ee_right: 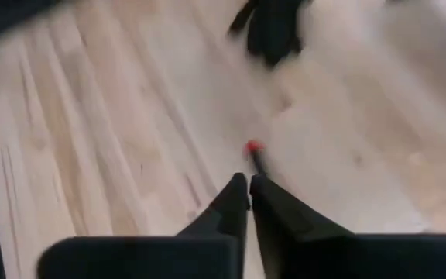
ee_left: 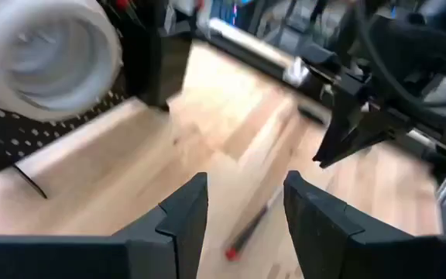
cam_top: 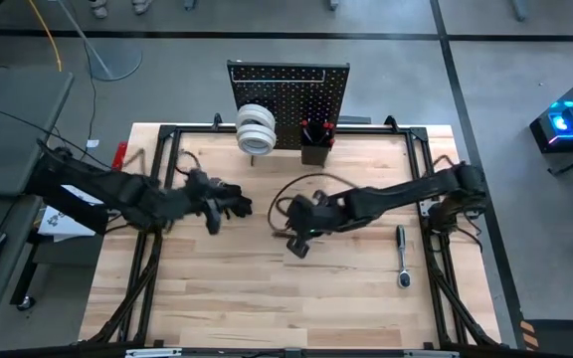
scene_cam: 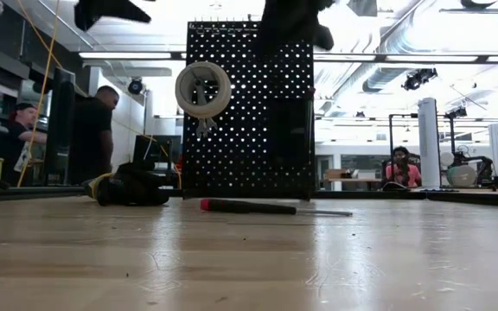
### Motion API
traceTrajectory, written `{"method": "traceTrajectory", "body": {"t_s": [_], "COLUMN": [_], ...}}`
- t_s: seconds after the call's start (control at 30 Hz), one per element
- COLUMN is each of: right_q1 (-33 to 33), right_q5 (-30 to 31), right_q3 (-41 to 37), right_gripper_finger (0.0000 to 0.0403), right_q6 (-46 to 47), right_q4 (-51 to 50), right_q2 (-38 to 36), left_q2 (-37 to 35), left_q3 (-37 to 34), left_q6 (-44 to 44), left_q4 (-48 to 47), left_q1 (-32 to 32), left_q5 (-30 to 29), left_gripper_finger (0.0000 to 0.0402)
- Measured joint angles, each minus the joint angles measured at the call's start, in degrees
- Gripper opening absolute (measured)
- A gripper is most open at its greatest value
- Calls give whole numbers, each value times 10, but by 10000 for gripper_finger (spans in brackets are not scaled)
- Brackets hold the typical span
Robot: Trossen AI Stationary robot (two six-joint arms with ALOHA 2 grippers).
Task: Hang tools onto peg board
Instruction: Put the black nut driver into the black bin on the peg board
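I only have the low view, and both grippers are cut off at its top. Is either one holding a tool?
Observer: No. The right gripper is shut on nothing. The screwdriver's red end lies just past its tips.
Operator: And the left?
Observer: The left gripper is open and empty, above the table.
Operator: Any tool I can't see from here?
Observer: Yes, a ratchet lies on the table near the right arm's side.
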Motion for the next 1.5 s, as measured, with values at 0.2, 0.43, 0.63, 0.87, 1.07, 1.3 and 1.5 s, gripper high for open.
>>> {"method": "traceTrajectory", "body": {"t_s": [0.2,0.43,0.63,0.87,1.07,1.3,1.5], "right_q1": [-30,-84,-132,-135,-83,-48,-44], "right_q5": [-52,-62,-75,-137,-65,-34,-44], "right_q3": [0,0,3,11,11,11,-3], "right_gripper_finger": [107,220,230,190,50,21,20], "right_q6": [-48,-113,-170,-204,-231,-260,-237], "right_q4": [31,64,70,28,-36,-68,-64], "right_q2": [90,185,252,292,292,292,232], "left_q2": [107,150,132,125,125,107,60], "left_q3": [0,0,0,0,0,0,0], "left_q6": [17,-34,-116,-186,-192,-142,-60], "left_q4": [25,75,87,117,147,146,135], "left_q1": [-7,-12,-13,-15,-14,1,6], "left_q5": [63,105,61,36,6,-12,-38], "left_gripper_finger": [155,155,155,155,155,155,155]}}
